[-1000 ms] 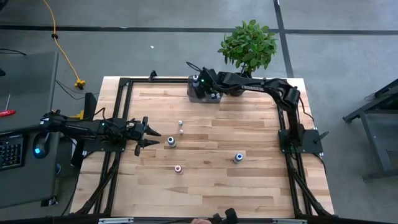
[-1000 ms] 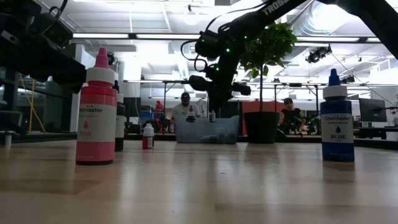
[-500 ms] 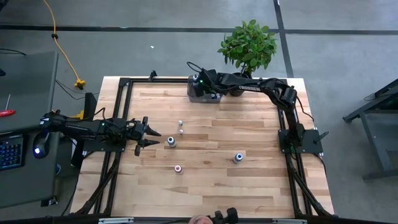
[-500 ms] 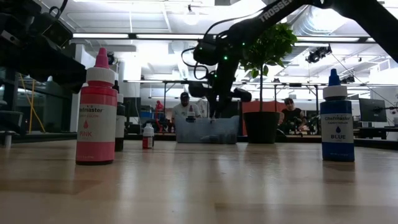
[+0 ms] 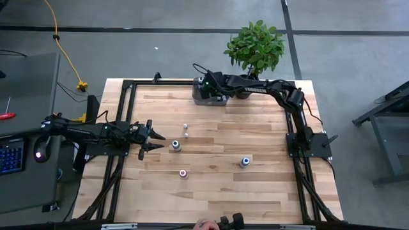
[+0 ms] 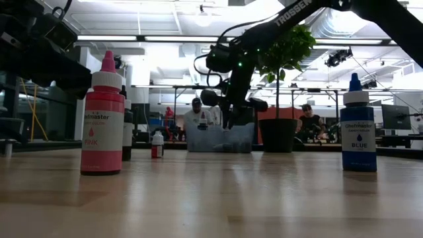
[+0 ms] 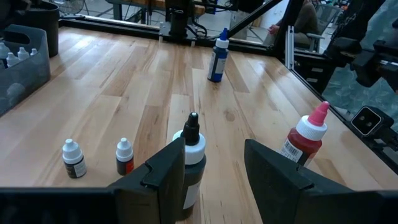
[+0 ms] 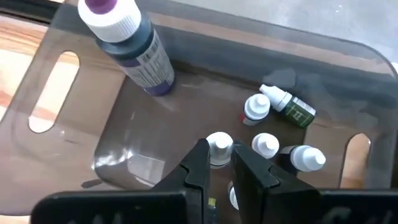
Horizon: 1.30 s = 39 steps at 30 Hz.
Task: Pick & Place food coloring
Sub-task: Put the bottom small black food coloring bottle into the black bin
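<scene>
My right gripper (image 8: 222, 163) reaches down into the grey tray (image 5: 199, 96) at the table's far edge, shut on a tiny white-capped food coloring bottle (image 8: 219, 145). Several more small bottles (image 8: 266, 144) and a larger purple-topped one (image 8: 127, 43) lie or stand in the tray. On the table stand a dark bottle (image 5: 175, 145), a pink one (image 5: 183, 172), a blue one (image 5: 245, 162) and two tiny ones (image 5: 186, 131). My left gripper (image 5: 153, 139) waits open at the left, the dark bottle (image 7: 193, 155) just beyond its fingers. My right gripper pinches the tiny bottle between its two fingers (image 8: 198, 163), just below the white cap (image 8: 219, 142). The fingers slant down from above into the tray. The bottle stands cap up in the hold. Its lower part is hidden by the fingers, so I cannot tell whether it rests on the tray floor.
A potted green plant (image 5: 255, 46) stands just to the right of the tray at the table's far edge. A black frame (image 5: 124, 115) runs around the wooden table. People sit in the room beyond the far edge (image 6: 196, 112).
My right gripper has sunk a little deeper toward the tray and rolled about its own pointing line, keeping the tiny bottle between its fingers. The bottles on the table have stayed where they were.
</scene>
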Each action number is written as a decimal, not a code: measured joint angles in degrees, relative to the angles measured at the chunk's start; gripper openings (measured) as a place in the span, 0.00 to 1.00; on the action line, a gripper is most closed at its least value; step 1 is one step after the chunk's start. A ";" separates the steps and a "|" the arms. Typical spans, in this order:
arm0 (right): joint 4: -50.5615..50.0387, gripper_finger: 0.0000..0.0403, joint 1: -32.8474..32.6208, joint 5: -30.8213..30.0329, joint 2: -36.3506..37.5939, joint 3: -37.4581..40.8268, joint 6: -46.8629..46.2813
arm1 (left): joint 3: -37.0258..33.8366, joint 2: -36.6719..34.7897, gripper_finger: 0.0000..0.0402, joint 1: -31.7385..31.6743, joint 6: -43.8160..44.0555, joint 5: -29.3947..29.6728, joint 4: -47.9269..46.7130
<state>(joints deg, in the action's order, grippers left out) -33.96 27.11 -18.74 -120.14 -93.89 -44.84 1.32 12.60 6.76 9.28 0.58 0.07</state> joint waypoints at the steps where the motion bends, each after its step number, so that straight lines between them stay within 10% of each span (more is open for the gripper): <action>1: 0.02 0.10 0.00 0.02 0.00 0.00 -0.02 | 0.00 0.00 0.41 0.01 -0.01 0.00 -0.01; 39: 8.28 0.24 0.07 4.35 0.09 7.50 0.07 | 0.00 0.00 0.41 0.02 0.00 0.00 -0.01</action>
<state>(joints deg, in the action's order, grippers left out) -25.67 27.18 -14.39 -120.05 -86.39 -44.77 1.32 12.60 6.78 9.27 0.58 0.05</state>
